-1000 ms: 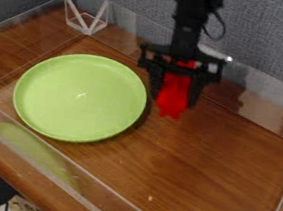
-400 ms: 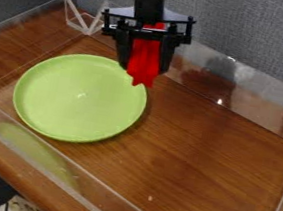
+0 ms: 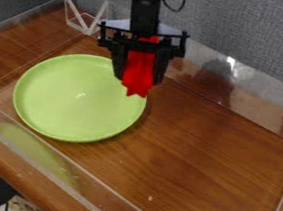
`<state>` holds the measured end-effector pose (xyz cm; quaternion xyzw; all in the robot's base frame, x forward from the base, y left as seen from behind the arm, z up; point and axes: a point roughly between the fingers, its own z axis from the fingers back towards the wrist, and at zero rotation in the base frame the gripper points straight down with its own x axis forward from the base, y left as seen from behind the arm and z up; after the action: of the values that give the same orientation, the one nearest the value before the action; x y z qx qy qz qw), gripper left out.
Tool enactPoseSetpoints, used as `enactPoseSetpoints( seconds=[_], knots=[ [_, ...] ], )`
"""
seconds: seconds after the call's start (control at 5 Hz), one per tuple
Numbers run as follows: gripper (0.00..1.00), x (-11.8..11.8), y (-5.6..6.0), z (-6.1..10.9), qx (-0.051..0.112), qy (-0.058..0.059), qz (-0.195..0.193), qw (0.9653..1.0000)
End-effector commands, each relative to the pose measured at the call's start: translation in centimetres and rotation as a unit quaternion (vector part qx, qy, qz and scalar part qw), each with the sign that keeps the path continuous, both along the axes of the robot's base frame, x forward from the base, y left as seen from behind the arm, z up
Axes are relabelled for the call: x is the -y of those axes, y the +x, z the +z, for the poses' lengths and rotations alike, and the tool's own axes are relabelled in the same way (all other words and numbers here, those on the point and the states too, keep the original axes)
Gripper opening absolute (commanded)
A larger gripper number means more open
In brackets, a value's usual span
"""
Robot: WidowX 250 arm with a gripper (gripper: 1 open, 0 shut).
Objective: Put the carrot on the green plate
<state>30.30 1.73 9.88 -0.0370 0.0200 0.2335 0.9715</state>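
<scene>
The carrot (image 3: 139, 73), a bright red blocky stick, hangs upright from my gripper (image 3: 140, 59), which points straight down and is shut on its upper end. Its lower tip sits just above the right rim of the green plate (image 3: 71, 96), a large round lime-green plate lying flat on the wooden table. The black arm rises behind the gripper toward the top of the view. The carrot's top is hidden between the black fingers (image 3: 114, 49).
A clear acrylic wall (image 3: 243, 78) encloses the wooden tabletop (image 3: 211, 154) on all sides. A small clear wire-like stand (image 3: 84, 14) sits at the back left corner. Grey fabric backs the scene.
My gripper has carried the carrot leftward, from right of the plate to above its right rim. The grip on the carrot is unchanged.
</scene>
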Motion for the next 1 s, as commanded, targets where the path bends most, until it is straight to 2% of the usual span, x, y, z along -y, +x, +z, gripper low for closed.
enactPoseSetpoints(
  seconds=[0.0,0.8],
  knots=[
    [0.0,-0.5,0.7,0.6,0.017,0.003,0.005,0.9998],
    [0.0,0.5,1.9,0.9,0.02,-0.004,0.006,0.9998]
  ],
)
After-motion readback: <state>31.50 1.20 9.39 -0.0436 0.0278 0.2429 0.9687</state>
